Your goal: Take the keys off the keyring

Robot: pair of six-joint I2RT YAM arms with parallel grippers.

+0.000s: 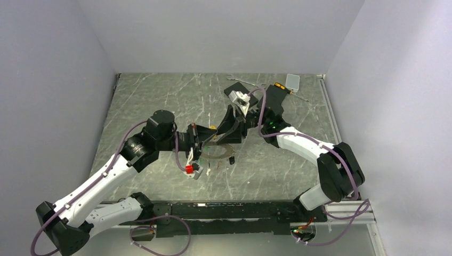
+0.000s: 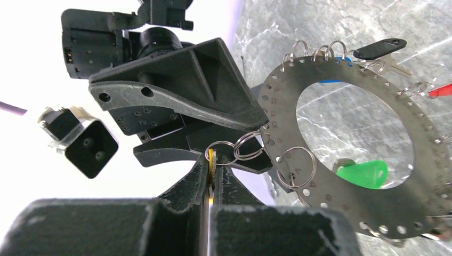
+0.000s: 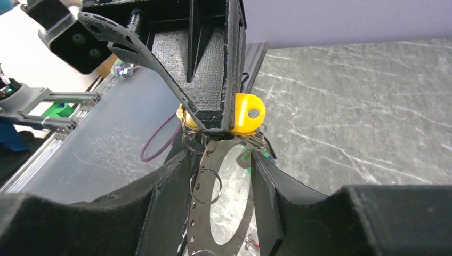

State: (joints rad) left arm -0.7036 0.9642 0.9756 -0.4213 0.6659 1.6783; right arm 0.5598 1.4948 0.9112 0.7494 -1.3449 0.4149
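Observation:
The keyring [image 2: 277,114] is a flat dark hoop with holes round its rim, held off the table; it also shows in the top view [image 1: 219,156]. Small split rings carry a green key [image 2: 363,173], a black key [image 2: 379,48] and a red key [image 2: 440,90]. My left gripper [image 2: 213,160] is shut on a yellow key [image 3: 246,113], which is joined by two split rings [image 2: 246,145] to the hoop's rim. My right gripper [image 3: 221,165] is open, its fingers [image 3: 170,186] on either side of the hoop's rim close to the yellow key.
A silver wrench [image 1: 242,81], a small pale box [image 1: 292,81] and an orange-and-black tool [image 1: 280,87] lie at the back of the table. White walls close in the left, right and back sides. The arms' mounting rail [image 1: 229,210] runs along the near edge.

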